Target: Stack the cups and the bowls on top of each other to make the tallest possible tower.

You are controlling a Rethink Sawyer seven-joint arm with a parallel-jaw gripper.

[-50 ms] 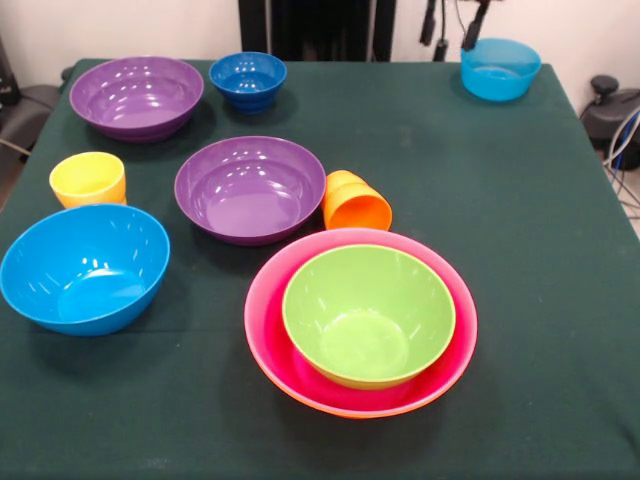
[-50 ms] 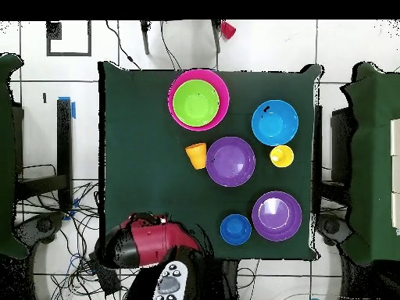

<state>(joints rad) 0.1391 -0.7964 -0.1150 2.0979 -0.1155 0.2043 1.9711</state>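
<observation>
Filling the near middle of the dark green table (image 1: 530,260), the tower (image 1: 300,375) is the biggest thing here: a large pink bowl (image 1: 268,330) sits inside an orange bowl (image 1: 360,411), of which only a thin rim shows, and a green bowl (image 1: 368,318) rests inside the pink one, leaning a little to one side.

Next in size, a bright blue bowl (image 1: 85,268) stands close to the left edge in the front view. One purple bowl (image 1: 250,188) sits mid-table, just behind the tower. A second purple bowl (image 1: 137,95) stands near the far left corner.

A smaller light blue bowl (image 1: 500,68) stands alone at the far right corner. A small dark blue bowl (image 1: 248,79) sits just beside the far purple bowl.

The orange cup (image 1: 355,203) lies on its side, wedged between the middle purple bowl and the tower's pink rim, its mouth facing the near side. The yellow cup (image 1: 88,178) stands upright just behind the bright blue bowl.

The red and black arm (image 2: 144,242) hangs over the table corner by the robot's base in the overhead view. The gripper (image 1: 457,25) shows only as dark shapes at the top edge of the front view, above the light blue bowl. I cannot tell whether it is open or closed.

Most things crowd the left half in the front view. The right third is bare cloth up to the light blue bowl, and a bare strip runs along the near edge.
</observation>
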